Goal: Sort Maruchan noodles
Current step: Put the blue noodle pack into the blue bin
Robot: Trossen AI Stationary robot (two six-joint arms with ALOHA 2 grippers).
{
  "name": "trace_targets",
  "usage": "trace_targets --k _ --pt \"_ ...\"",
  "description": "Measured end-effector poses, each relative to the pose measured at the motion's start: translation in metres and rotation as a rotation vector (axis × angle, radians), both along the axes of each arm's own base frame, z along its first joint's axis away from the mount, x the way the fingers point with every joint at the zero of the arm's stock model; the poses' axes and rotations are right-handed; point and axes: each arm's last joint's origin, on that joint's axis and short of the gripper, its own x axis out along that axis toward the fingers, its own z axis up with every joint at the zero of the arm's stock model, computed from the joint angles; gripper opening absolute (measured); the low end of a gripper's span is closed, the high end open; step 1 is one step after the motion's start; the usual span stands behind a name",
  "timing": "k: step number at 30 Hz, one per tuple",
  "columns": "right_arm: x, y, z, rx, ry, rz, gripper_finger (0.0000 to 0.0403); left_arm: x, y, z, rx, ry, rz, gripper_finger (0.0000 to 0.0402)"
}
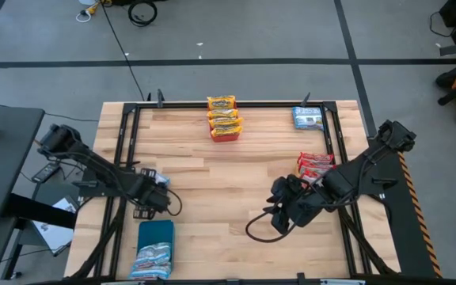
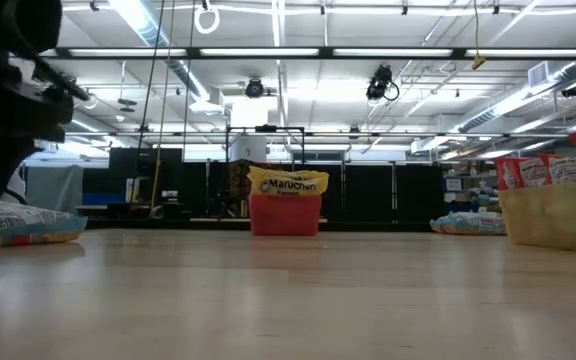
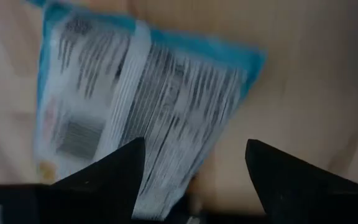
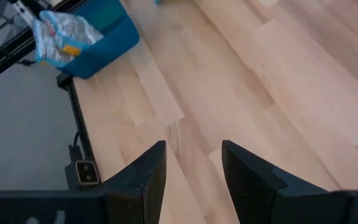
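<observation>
Blue-edged noodle packet (image 3: 142, 93) with black print on white, yellow packets (image 1: 224, 116) in a red tray (image 2: 286, 214).

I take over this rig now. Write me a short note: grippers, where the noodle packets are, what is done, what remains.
Left gripper: open above a blue-edged plastic noodle packet on the wooden table, left side.
Right gripper: open, empty, over bare wood.
Done: yellow packets in the red tray; red packets at the right; two blue packets in the blue tray.
Left: this packet and the far-right blue one.
</observation>
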Motion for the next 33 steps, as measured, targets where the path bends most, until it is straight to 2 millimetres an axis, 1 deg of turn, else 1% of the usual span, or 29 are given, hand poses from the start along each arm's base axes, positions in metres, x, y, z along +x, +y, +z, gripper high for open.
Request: trace_targets --k 3,7,9,11,14,19,20,21,23,27,29,33 --pt "0.002 -0.003 0.0 -0.007 -0.006 -0.017 0.0161 0.001 0.003 -0.011 0.007 -0.011 0.075 0.0276" --pt "0.002 -0.003 0.0 -0.004 -0.008 -0.02 0.0161 -0.001 0.008 -0.023 0.1 0.024 0.1 0.0263" --pt "0.002 -0.002 0.0 0.003 -0.006 -0.01 0.0161 -0.001 0.01 -0.025 0.149 0.011 0.107 0.0251" --pt "0.001 -0.001 0.0 0.01 0.002 0.003 0.0161 0.0 0.01 -0.026 0.168 -0.009 0.124 0.023" --pt "0.001 -0.001 0.0 -0.001 0.006 0.024 0.0161 0.002 0.011 -0.026 0.202 -0.059 0.156 0.0171" --pt "0.001 -0.001 0.0 -0.037 0.018 0.092 0.0161 0.01 0.015 -0.024 0.188 -0.158 0.258 0.0032" --pt "0.001 -0.001 0.0 -0.037 0.02 0.097 0.0161 0.013 0.015 -0.021 0.166 -0.179 0.28 0.0019" --pt "0.001 -0.001 0.0 -0.034 0.022 0.105 0.0161 0.015 0.016 -0.018 0.151 -0.193 0.302 0.0016" --pt "0.0 -0.002 0.002 -0.029 0.018 0.128 0.0161 0.021 0.017 -0.007 0.102 -0.217 0.333 0.0013" --pt "-0.003 -0.005 0.009 -0.082 -0.011 0.178 0.0161 0.029 0.02 0.038 0.027 -0.337 0.35 0.0007" --pt "-0.004 -0.009 0.012 -0.148 -0.035 0.184 0.0161 0.032 0.022 0.065 -0.032 -0.42 0.358 0.0007" --pt "-0.001 -0.015 0.018 -0.384 -0.12 0.118 0.0161 0.036 0.027 0.13 -0.185 -0.647 0.38 0.0006"
